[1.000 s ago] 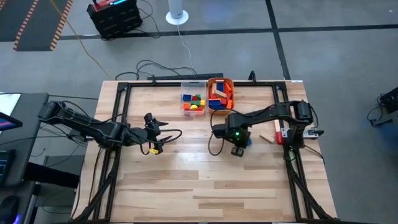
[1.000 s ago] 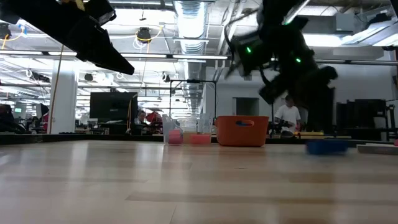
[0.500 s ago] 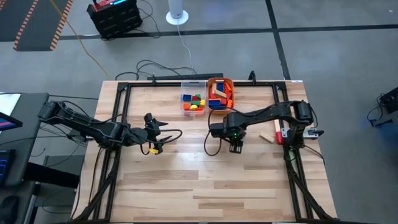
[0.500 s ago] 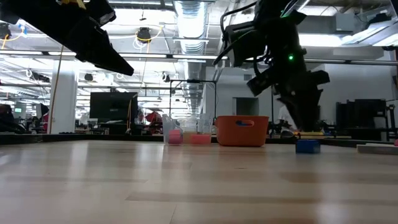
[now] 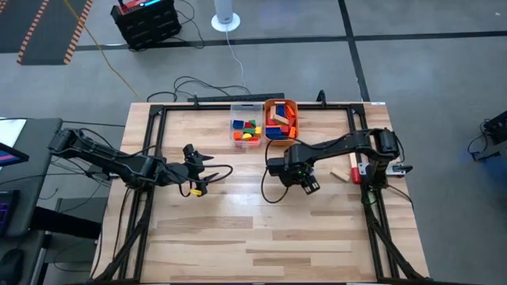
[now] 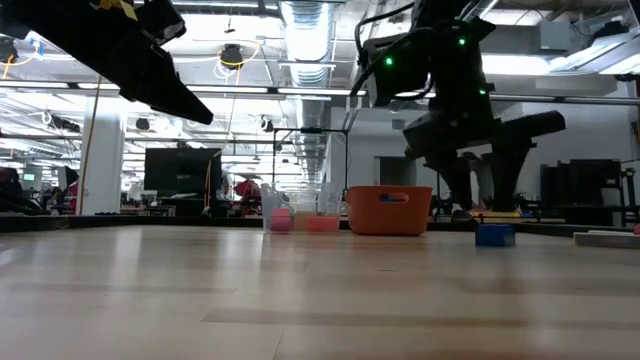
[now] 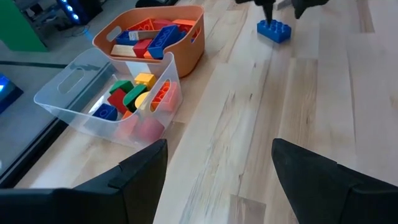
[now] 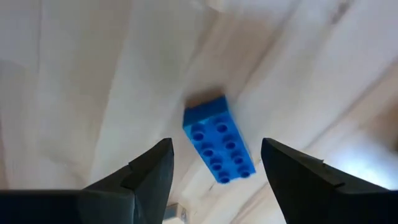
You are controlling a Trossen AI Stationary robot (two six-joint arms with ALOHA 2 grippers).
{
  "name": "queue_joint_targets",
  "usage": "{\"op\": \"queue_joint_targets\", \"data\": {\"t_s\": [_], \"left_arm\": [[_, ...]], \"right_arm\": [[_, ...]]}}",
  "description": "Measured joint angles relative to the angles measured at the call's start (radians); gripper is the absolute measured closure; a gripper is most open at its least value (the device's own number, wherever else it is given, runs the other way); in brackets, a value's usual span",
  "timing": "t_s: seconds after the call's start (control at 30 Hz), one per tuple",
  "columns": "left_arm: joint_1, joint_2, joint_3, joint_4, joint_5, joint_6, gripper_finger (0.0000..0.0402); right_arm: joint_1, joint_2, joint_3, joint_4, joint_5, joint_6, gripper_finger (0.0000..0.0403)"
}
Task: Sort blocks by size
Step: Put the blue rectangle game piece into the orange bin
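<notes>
Above the table's middle right, the right gripper (image 8: 214, 180) hangs with its fingers spread wide and empty over a blue block (image 8: 218, 147).

Studs up, the blue block lies flat on the bare wood table (image 5: 238, 229), apart from both fingertips and from the two tubs at the far edge. The orange tub (image 7: 158, 45) and the clear tub (image 7: 99, 99) stand side by side, touching, each holding mixed coloured blocks (image 7: 134, 93). Over the table's left side the left gripper (image 7: 217, 168) waits, fingers apart, gripping nothing.
</notes>
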Motion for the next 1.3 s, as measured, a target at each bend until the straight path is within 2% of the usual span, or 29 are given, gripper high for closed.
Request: {"op": "queue_joint_targets", "data": {"t_s": [0.17, 0.3, 0.43, 0.6, 0.73, 0.93, 1.13, 1.3], "left_arm": [[0.000, 0.000, 0.000, -0.015, 0.000, -0.013, 0.0121], [0.000, 0.000, 0.000, -0.015, 0.000, -0.014, 0.0121], [0.000, 0.000, 0.000, -0.012, 0.000, -0.014, 0.0121], [0.000, 0.000, 0.000, -0.012, 0.000, -0.014, 0.0121], [0.000, 0.000, 0.000, -0.007, -0.001, -0.007, 0.0121], [0.000, 0.000, 0.000, 0.003, -0.001, -0.005, 0.0121], [0.000, 0.000, 0.000, 0.021, -0.002, 0.003, 0.0121], [0.000, 0.000, 0.000, 0.021, -0.002, 0.008, 0.0121]], "right_arm": [[-0.008, 0.001, -0.085, 0.031, -0.005, -0.069, 0.0127], [-0.003, 0.002, -0.149, 0.072, 0.077, -0.098, 0.0127], [-0.006, 0.002, -0.203, 0.135, 0.087, -0.110, 0.0133], [0.002, 0.001, -0.213, 0.156, 0.093, -0.119, 0.0176], [0.010, 0.000, -0.172, 0.161, 0.092, -0.118, 0.0243], [0.015, 0.000, -0.050, 0.243, 0.090, -0.116, 0.0244], [-0.046, -0.001, 0.076, 0.537, 0.091, -0.024, 0.0244], [-0.132, -0.001, 0.121, 0.761, 0.071, 0.068, 0.0244]]}}
